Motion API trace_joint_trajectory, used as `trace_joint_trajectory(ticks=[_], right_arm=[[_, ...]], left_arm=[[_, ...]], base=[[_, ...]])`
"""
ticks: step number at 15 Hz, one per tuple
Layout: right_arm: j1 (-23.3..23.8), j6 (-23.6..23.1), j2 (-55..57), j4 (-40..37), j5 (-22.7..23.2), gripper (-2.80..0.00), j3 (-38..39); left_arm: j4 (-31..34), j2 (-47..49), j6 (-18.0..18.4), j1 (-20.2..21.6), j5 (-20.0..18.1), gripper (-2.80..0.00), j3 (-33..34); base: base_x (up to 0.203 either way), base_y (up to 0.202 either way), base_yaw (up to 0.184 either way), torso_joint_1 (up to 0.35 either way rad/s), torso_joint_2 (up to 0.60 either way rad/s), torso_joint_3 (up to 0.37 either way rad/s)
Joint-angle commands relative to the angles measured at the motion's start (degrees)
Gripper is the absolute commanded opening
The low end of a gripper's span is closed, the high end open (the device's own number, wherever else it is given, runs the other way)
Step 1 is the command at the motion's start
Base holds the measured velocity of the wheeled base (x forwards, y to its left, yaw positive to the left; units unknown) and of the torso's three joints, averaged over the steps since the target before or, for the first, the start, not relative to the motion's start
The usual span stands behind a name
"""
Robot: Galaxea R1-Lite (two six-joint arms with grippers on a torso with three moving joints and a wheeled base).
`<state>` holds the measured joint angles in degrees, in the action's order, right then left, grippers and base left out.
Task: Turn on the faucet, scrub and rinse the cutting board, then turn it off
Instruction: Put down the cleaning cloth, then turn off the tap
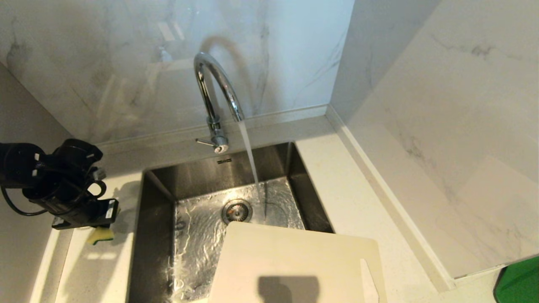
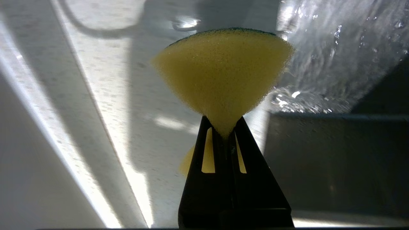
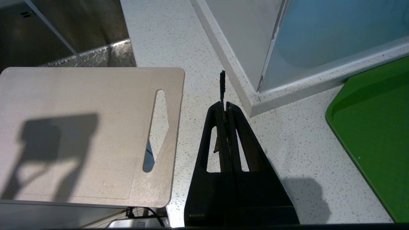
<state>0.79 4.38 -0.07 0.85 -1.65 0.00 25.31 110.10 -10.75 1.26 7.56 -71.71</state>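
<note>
The chrome faucet (image 1: 215, 94) stands behind the sink and water runs from its spout into the basin; its lever (image 1: 207, 143) sticks out to the left. The off-white cutting board (image 1: 294, 263) lies across the sink's front right corner, slot handle to the right, and also shows in the right wrist view (image 3: 80, 127). My left gripper (image 1: 100, 229) hangs over the counter left of the sink, shut on a yellow-and-green sponge (image 2: 220, 73) pinched at its middle (image 2: 223, 127). My right gripper (image 3: 225, 107) is shut over the counter just right of the board, a thin dark strip sticking up from between its fingertips.
The steel sink (image 1: 158, 198) has a wet floor and a drain (image 1: 236, 210). Marble walls close the back and the right side. A green tray (image 3: 374, 127) sits on the counter at the far right. The counter strip (image 1: 358, 202) right of the sink is bare.
</note>
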Motion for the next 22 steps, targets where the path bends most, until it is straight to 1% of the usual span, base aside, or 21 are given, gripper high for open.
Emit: trace_joint_trajectory(ticks=[1, 3, 5, 6, 7, 14, 16, 17, 18, 19, 21, 22], right_arm=[[0.00, 0.02, -0.01, 0.03, -0.02, -2.80, 0.09], [0.00, 0.02, -0.01, 0.03, -0.02, -2.80, 0.09], [0.00, 0.02, -0.01, 0.03, -0.02, -2.80, 0.09], [0.00, 0.02, -0.01, 0.03, -0.02, -2.80, 0.09], [0.00, 0.02, -0.01, 0.03, -0.02, -2.80, 0.09], [0.00, 0.02, -0.01, 0.03, -0.02, -2.80, 0.09], [0.00, 0.02, -0.01, 0.03, -0.02, -2.80, 0.09], [0.00, 0.02, -0.01, 0.03, -0.02, -2.80, 0.09], [0.00, 0.02, -0.01, 0.03, -0.02, -2.80, 0.09], [0.00, 0.02, -0.01, 0.03, -0.02, -2.80, 0.09], [0.00, 0.02, -0.01, 0.03, -0.02, -2.80, 0.09], [0.00, 0.02, -0.01, 0.03, -0.02, -2.80, 0.09]], left_arm=[[0.18, 1.69, 0.09, 2.25, 0.17, -2.80, -0.94], [0.22, 2.22, 1.11, 3.40, 0.17, -2.80, -1.63], [0.18, 2.48, 1.87, 3.40, 0.17, -2.80, -1.77], [0.18, 2.50, 2.22, 3.40, 0.17, -0.47, -1.85], [0.18, 2.66, 2.22, 3.40, 0.17, 0.00, -1.86], [0.62, 2.49, 3.10, 3.40, 0.17, 0.00, -4.01], [0.79, 2.16, 4.22, 3.33, 0.06, 0.00, -5.68], [0.96, 1.91, 5.70, 3.32, -0.22, 0.00, -7.17], [1.94, 1.85, 7.67, 3.16, -0.42, 0.00, -9.11], [3.60, 1.92, 8.79, 2.59, -0.51, 0.00, -11.42], [8.31, 2.29, 9.68, 0.60, -1.34, 0.00, -17.65], [10.31, 2.52, 9.87, -0.48, -2.53, 0.00, -20.51]], base=[[0.000, 0.000, 0.000, 0.000, 0.00, 0.000], [0.000, 0.000, 0.000, 0.000, 0.00, 0.000], [0.000, 0.000, 0.000, 0.000, 0.00, 0.000], [0.000, 0.000, 0.000, 0.000, 0.00, 0.000], [0.000, 0.000, 0.000, 0.000, 0.00, 0.000], [0.000, 0.000, 0.000, 0.000, 0.00, 0.000], [0.000, 0.000, 0.000, 0.000, 0.00, 0.000], [0.000, 0.000, 0.000, 0.000, 0.00, 0.000], [0.000, 0.000, 0.000, 0.000, 0.00, 0.000], [0.000, 0.000, 0.000, 0.000, 0.00, 0.000], [0.000, 0.000, 0.000, 0.000, 0.00, 0.000], [0.000, 0.000, 0.000, 0.000, 0.00, 0.000]])
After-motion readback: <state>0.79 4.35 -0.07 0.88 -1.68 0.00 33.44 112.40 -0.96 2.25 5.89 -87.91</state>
